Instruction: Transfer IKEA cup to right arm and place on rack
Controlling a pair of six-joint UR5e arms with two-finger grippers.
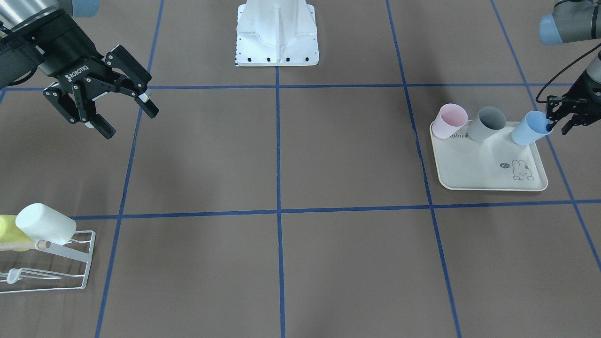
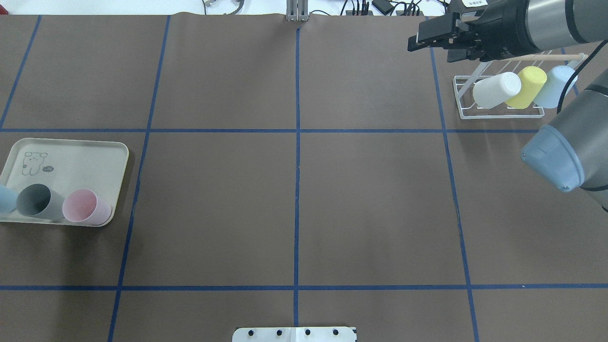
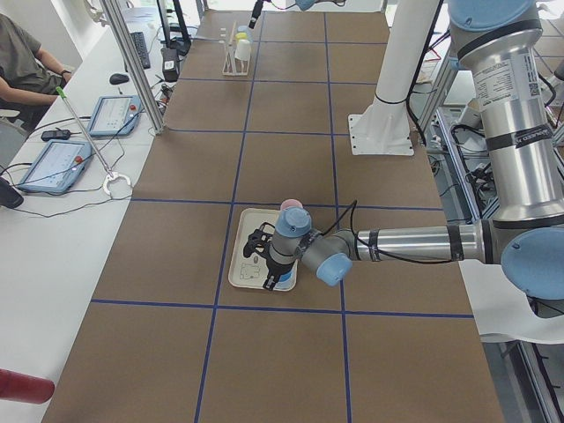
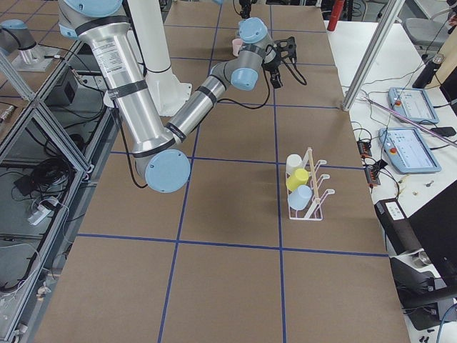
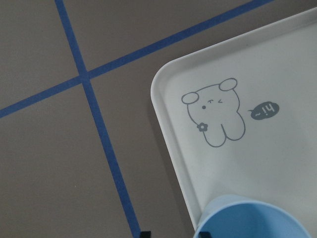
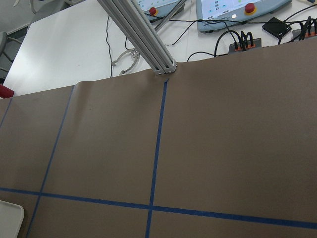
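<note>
The light-blue cup [image 1: 528,129] stands at the tray's [image 1: 469,164] back corner, beside grey and pink ones. The left tool [image 1: 556,123] is at its rim; whether it's gripping, I cannot tell. The right tool [image 1: 129,121] hangs fingers apart above the surface near the rack [image 1: 70,253].

We looked on a brown table [image 2: 370,199] gridded with blue tape [image 2: 297,190]; beside it stood a white bench [image 3: 53,229] with teach pendants [image 3: 53,165], cables and aluminium posts [image 3: 132,62].
</note>
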